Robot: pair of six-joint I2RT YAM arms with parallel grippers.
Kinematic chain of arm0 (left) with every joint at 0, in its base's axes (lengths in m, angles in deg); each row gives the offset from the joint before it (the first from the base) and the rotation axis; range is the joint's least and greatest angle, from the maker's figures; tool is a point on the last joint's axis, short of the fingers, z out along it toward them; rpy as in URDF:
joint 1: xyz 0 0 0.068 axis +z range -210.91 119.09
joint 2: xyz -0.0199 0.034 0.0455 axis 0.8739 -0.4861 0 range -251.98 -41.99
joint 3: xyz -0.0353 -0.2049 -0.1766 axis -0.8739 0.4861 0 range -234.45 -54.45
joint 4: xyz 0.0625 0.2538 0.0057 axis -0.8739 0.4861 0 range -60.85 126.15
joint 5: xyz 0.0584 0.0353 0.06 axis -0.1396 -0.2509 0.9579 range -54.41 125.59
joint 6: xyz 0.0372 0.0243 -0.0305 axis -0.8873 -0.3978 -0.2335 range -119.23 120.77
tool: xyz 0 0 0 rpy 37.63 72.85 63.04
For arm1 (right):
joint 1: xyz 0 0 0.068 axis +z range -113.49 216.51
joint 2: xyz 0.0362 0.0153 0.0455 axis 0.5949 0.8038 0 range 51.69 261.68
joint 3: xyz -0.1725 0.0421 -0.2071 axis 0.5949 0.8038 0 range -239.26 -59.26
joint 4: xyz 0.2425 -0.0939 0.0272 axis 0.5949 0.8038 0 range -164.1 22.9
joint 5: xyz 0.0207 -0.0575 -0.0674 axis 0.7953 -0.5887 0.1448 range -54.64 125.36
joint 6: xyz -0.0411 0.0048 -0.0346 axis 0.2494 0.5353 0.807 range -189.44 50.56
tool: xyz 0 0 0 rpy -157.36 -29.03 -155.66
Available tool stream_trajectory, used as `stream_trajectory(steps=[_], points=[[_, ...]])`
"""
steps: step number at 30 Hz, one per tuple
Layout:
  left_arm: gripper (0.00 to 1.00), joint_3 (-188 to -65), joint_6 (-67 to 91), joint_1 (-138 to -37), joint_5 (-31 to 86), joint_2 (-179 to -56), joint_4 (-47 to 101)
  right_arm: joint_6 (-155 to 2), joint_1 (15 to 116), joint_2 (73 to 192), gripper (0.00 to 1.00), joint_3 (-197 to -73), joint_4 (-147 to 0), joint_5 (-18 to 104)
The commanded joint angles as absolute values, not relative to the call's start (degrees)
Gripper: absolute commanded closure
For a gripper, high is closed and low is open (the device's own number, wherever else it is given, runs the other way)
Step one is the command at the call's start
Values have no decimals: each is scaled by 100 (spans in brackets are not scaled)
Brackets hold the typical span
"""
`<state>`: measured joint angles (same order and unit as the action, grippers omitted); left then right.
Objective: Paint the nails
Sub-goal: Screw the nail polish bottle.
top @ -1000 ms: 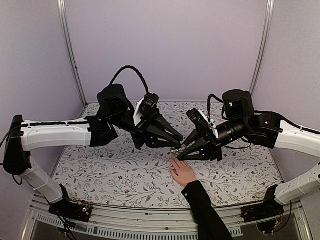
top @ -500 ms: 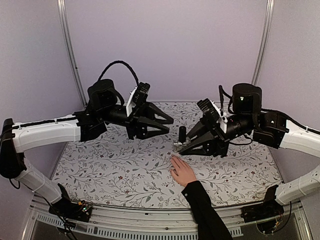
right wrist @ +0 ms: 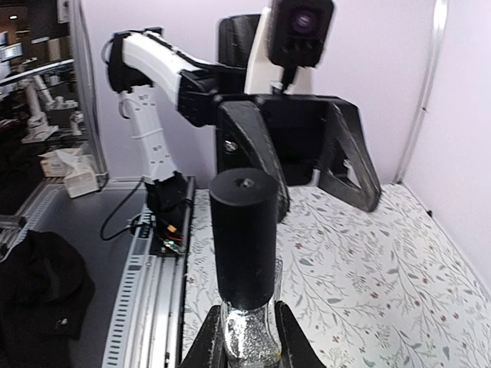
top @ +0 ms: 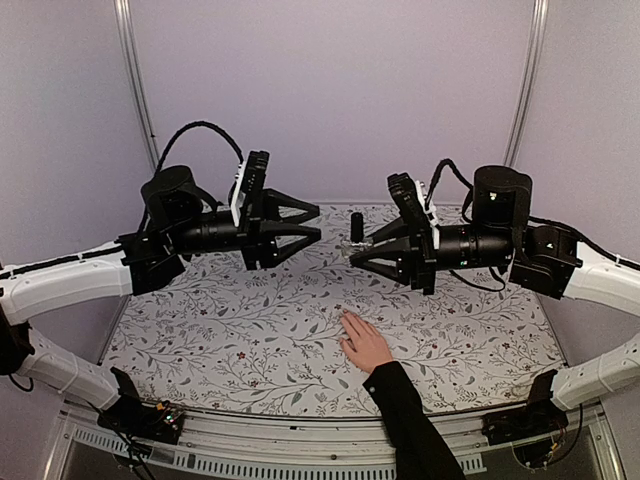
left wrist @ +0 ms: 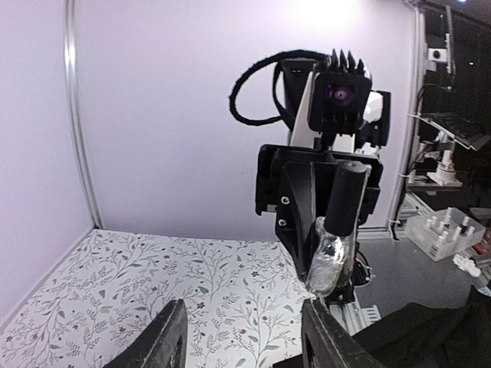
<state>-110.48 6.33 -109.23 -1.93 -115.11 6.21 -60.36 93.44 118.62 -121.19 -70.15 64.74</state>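
Fingers [right wrist: 285, 346] of the right gripper [top: 355, 250] are pinched narrowly on the clear, glitter-filled base of a small glass bottle with a tall black cylindrical cap [top: 356, 224]. The bottle stands upright in the grip, cap at 12 o'clock, held in the air above the middle of the table. The left gripper [top: 320, 221] has its two black fingers [left wrist: 165, 343] spread wide with nothing between them.

Nearest, at 6 o'clock on the table covered by a white cloth with a grey leaf-and-flower print [top: 220, 340], a light-skinned human hand [top: 366, 346] lies flat on the cloth. Its black sleeve [top: 410, 420] runs off toward 5 o'clock over the near edge. The nails [top: 349, 324] sit at the fingertips, which point toward 11 o'clock. They are too small to make out singly, and no colour on them can be told.

Farther back and higher, the two grippers face each other across the centre. The left one points toward 3 o'clock and the right one toward 9 o'clock. The bottle is between them, apart from the left fingers and well above the hand. In the left wrist view the capped bottle stands right of centre, beyond the open fingers. In the right wrist view the wide left gripper stands just behind the cap.

Farthest, at 12 o'clock, rises a plain lilac back wall [top: 330, 90].
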Motion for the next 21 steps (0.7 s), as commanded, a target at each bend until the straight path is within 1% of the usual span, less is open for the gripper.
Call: stream_trajectory(steps=[1, 4, 10, 15, 21], points=[[47, -10916, 614, -10940, 811, -11405, 673, -6337, 9232, 11903, 100, -11924, -7191, 4897], [47, -10953, 606, -11120, 1178, -11463, 621, -6454, 9197, 11973, 100, -11901, -7219, 4272], [48, -11297, 897, -11606, 2291, -11839, 488, -6696, 9197, 12146, 100, -11781, -7352, 3082], [49, -11575, 1151, -11828, 2787, -12220, 304, -6842, 9197, 12224, 100, -11775, -7357, 2678], [54, -11907, 1484, -11884, 2985, -12685, 254, -6898, 9211, 12328, 100, -11804, -7296, 2492]])
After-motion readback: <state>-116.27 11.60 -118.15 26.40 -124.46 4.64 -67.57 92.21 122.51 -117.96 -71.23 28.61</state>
